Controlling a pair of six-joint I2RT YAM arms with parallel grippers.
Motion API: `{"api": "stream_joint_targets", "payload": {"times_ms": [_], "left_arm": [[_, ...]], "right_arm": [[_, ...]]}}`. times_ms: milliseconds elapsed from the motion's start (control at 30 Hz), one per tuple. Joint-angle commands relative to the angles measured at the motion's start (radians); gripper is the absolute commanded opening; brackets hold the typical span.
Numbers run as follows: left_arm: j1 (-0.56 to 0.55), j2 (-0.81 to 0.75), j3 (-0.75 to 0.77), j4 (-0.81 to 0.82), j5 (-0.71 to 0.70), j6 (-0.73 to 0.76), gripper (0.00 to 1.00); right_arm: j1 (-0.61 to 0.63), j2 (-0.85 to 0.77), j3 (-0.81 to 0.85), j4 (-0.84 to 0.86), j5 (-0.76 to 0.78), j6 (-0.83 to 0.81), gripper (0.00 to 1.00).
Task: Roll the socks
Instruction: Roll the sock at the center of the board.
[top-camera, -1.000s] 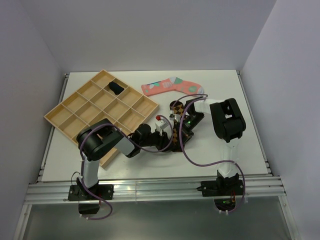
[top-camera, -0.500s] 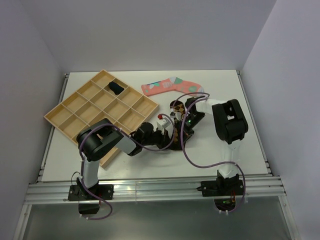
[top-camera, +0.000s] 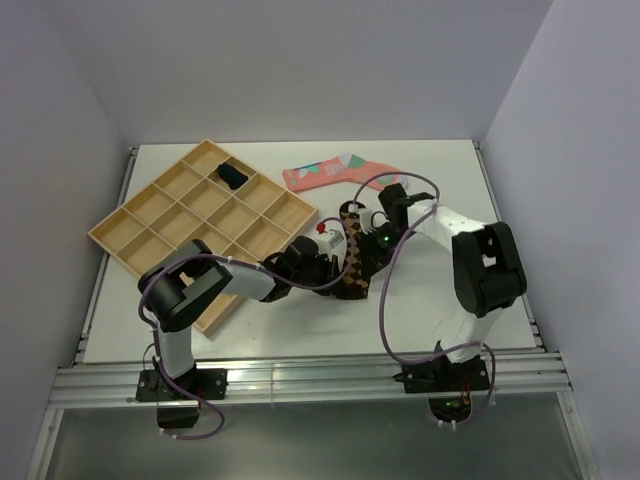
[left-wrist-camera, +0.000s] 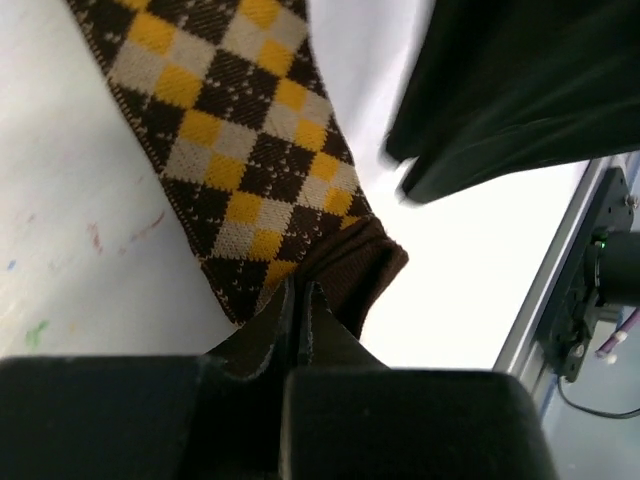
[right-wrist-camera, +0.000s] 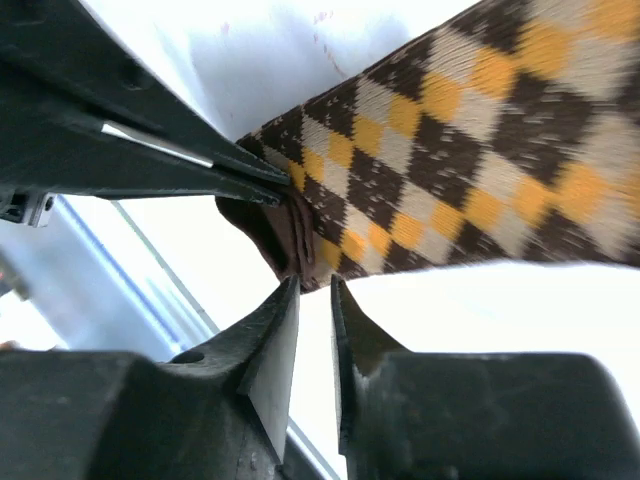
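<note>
Surface: your white table (top-camera: 450, 175), faint pen marks (left-wrist-camera: 96, 238), pale walls (top-camera: 300, 60) | left gripper (left-wrist-camera: 297, 296) clamped on the cuff of the diamond sock (left-wrist-camera: 230, 150) | right gripper (right-wrist-camera: 314, 300) slightly apart

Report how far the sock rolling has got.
Done, apparently: the navy sock sits bundled in a tray compartment. In hand: the left claw is shut on the cuff of the diamond sock, which lies flat, unrolled; the right claw is open just off that cuff. Left: the pink sock, flat at the table's far side.
</note>
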Motion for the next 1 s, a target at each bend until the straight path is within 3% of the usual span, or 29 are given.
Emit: {"api": "stream_joint_targets", "payload": {"times_ms": [0,267,633,733,967], "left_arm": [[-0.009,-0.054,0.045,-0.247,-0.058,-0.060,0.00],[-0.064,-0.126,0.178,-0.582,-0.201,-0.150,0.00],[-0.098,0.026,0.405,-0.848,-0.089,-0.138,0.00],[-0.087,0.075,0.439,-0.873,-0.041,-0.158,0.00],[-0.011,0.113,0.347,-0.767,0.098,-0.221,0.00]], "right_arm": [[-0.012,-0.118,-0.025,0.082,0.076,0.022,0.27],[-0.052,-0.331,-0.114,0.148,0.167,-0.033,0.27],[-0.016,-0.666,-0.376,0.283,0.211,-0.274,0.24],[0.032,-0.736,-0.433,0.317,0.219,-0.308,0.21],[0.176,-0.868,-0.561,0.368,0.240,-0.400,0.20]]}}
